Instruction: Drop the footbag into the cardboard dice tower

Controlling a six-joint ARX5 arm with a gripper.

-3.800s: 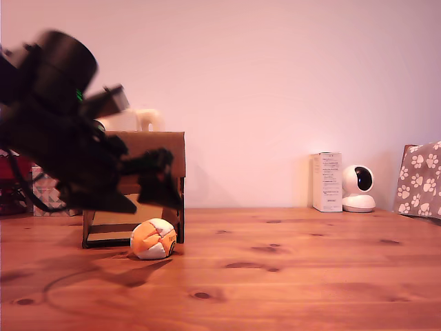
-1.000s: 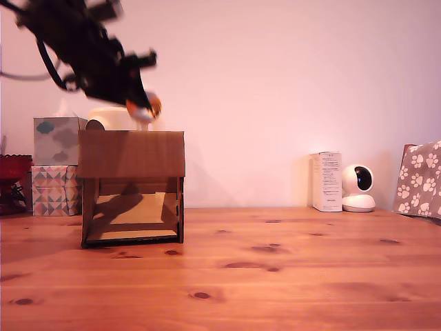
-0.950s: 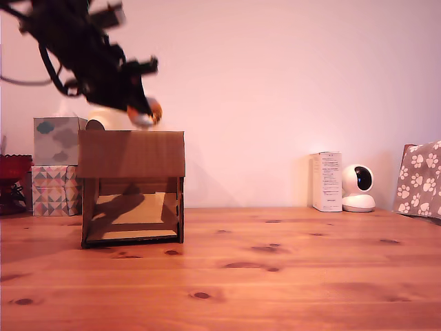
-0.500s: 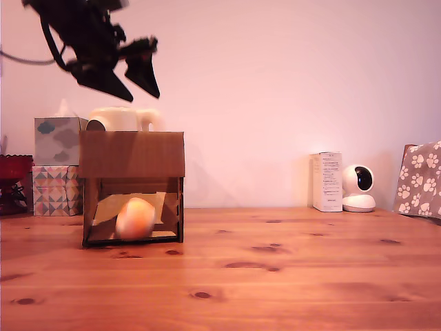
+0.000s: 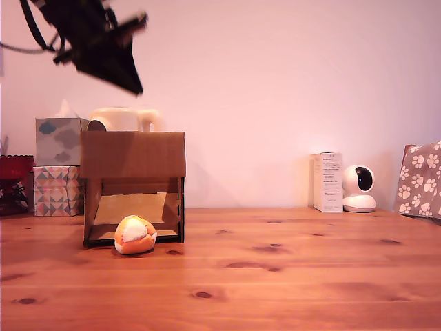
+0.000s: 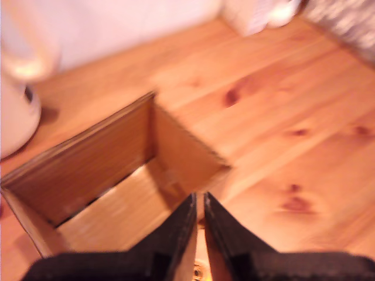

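Footbag (image 5: 135, 234) lies on the wooden table (image 5: 289, 276) at the cut-out mouth of the cardboard dice tower (image 5: 134, 186), touching its front edge, while the gripper (image 6: 199, 225) hangs above the open top with its 2 fingers nearly together and empty. Risk, as I judge it, is the soft ball rolling off across the smooth boards. The arm blurs in the exterior view, and the ramp is mostly lit.

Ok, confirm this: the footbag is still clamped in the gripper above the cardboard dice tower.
Not right. The exterior view shows the footbag lying on the table at the open lower front of the cardboard dice tower. The gripper is above the tower, and the wrist view shows nothing between its nearly closed fingers.
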